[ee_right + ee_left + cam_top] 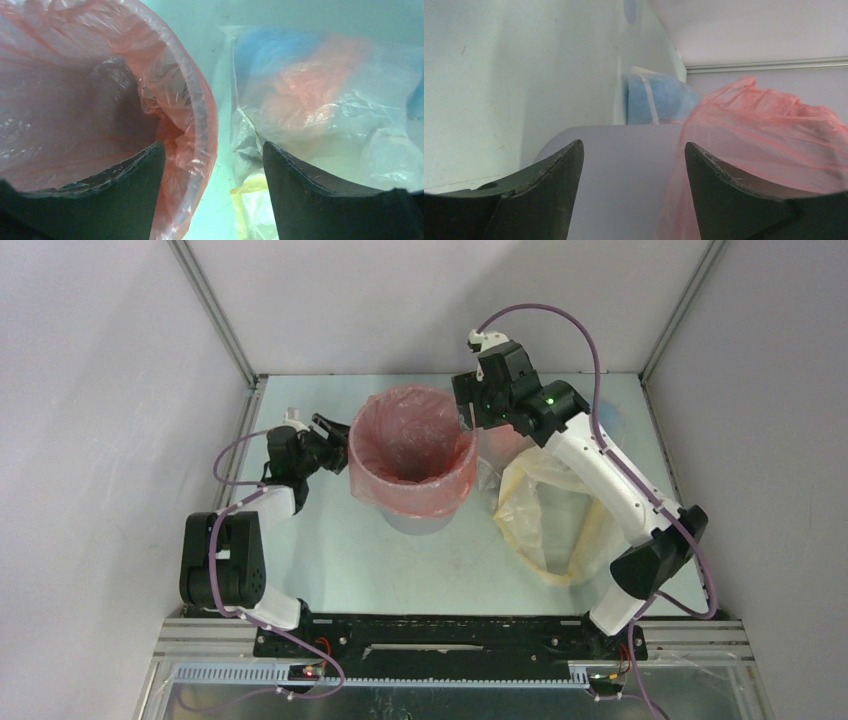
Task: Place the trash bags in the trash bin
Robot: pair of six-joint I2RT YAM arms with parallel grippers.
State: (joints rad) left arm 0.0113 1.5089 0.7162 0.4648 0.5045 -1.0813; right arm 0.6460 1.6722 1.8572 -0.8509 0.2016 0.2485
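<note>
The light-grey trash bin (418, 516) stands mid-table, lined with a red-pink trash bag (412, 445) folded over its rim. My left gripper (333, 432) is open and empty, level with the bin's left side. In the left wrist view its jaws (634, 150) frame the bin wall (624, 175) and the red-pink bag (764, 130). My right gripper (468, 416) is open above the bin's right rim. In the right wrist view it (212, 150) straddles the bag-covered rim (197, 125). A pale yellow bag (545, 515) lies open to the bin's right.
A clear packet with blue and red bags (320, 90) lies right of the bin, beside the yellow bag (247, 200). A blue bag (659, 100) shows behind the bin in the left wrist view. Grey walls with metal posts enclose the table (330, 570).
</note>
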